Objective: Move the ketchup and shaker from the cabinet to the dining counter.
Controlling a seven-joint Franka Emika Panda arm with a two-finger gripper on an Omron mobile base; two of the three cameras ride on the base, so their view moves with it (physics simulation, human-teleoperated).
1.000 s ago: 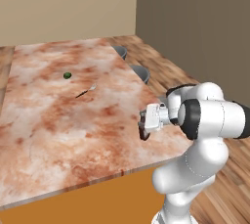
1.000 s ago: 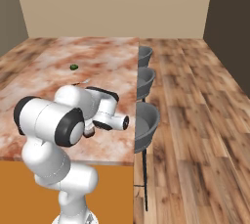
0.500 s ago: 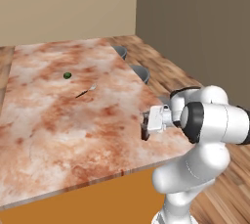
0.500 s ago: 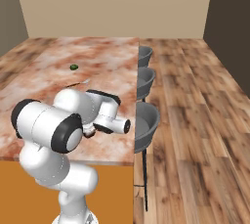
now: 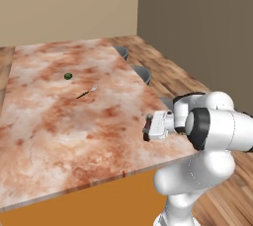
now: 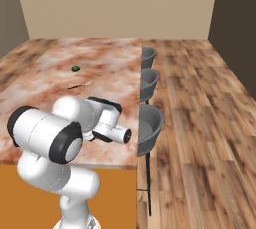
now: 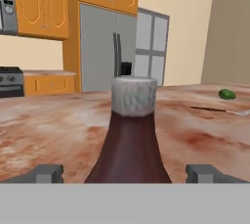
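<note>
Where the hand view looks along the gripper (image 7: 125, 173), the ketchup (image 7: 128, 145) is seen upright on the marble desk (image 7: 58, 125), dark reddish-brown with a pale mottled cap, centred between the two fingertips (image 7: 45, 173). The jaws are spread wide, each tip standing clear of the bottle's sides. In the left base view the gripper (image 5: 146, 130) is held low over the near right part of the desk (image 5: 44, 116). Farther along the desk, a small green object (image 5: 68, 76) and a utensil (image 5: 87, 92) are seen, and grey stools (image 6: 148, 129) are lined along its right edge.
</note>
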